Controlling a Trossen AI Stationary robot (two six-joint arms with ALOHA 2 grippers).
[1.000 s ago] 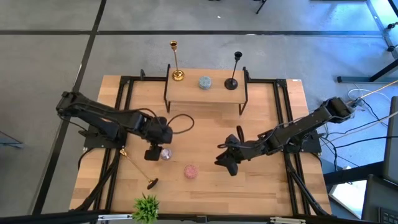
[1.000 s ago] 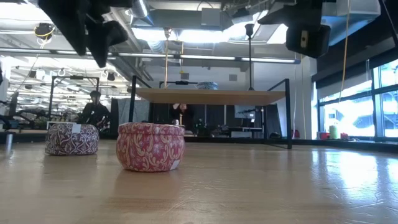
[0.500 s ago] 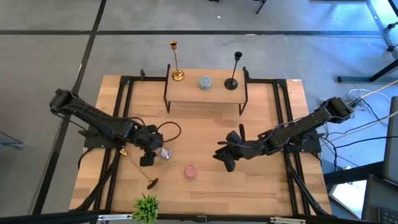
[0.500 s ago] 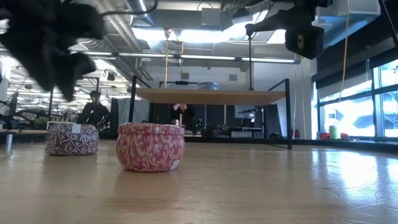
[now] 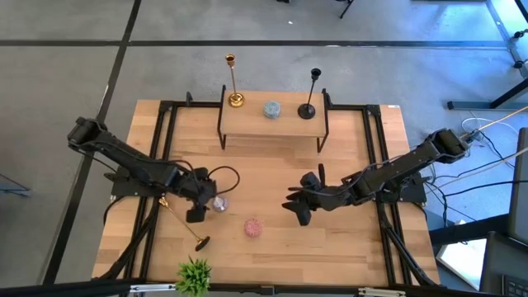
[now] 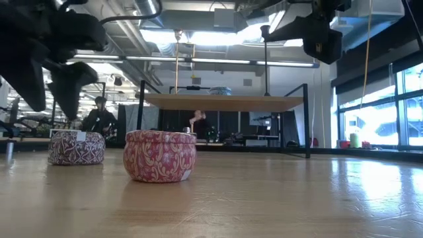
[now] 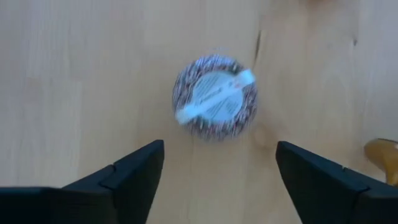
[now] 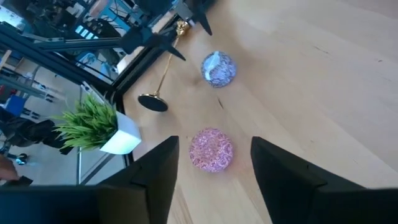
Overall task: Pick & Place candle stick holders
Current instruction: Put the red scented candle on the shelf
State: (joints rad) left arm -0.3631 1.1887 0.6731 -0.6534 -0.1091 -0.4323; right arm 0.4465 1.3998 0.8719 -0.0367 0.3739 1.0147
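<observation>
Since a second ago the left gripper (image 5: 196,213) has dropped back toward the table's left front and now sits just beside the purple patterned tin (image 5: 219,204); its fingers (image 7: 134,171) stand apart, the tin lying on the wood ahead of the gap between them. White label strip on that tin's lid; print not legible. Right gripper (image 5: 299,210) at table centre-right, little changed, fingers (image 8: 158,163) apart, nothing between them; the pink tin (image 5: 253,227) lies ahead of them with bare wood around it. Fallen gold candle stick holder (image 5: 181,221) lies tilted on the table (image 5: 363,247), just outside the left fingers, base toward the front edge near the small potted plant (image 5: 194,275). Upright gold holder (image 5: 233,81) and black holder (image 5: 310,93) stand on the raised shelf (image 5: 252,124) at the back, a grey-blue tin (image 5: 271,109) between them. Open wood between both grippers and the shelf.
</observation>
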